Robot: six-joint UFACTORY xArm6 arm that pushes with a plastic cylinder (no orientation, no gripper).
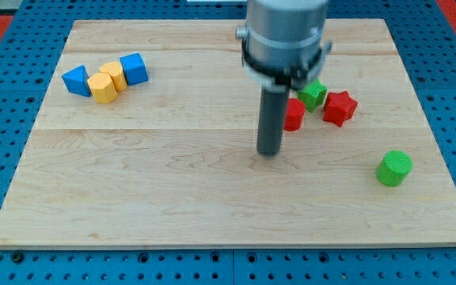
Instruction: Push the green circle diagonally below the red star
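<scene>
- A pale wooden tabletop lies on a blue perforated base.
- My tip is moving near the centre, touching no block; the rod carries no jaws.
- The green circle sits alone at the view's lower right, diagonally below the red star.

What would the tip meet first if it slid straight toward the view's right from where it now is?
Probably nothing: my tip is lower in the view than the red block and red star, higher than the green circle. Depth is uncertain.
</scene>
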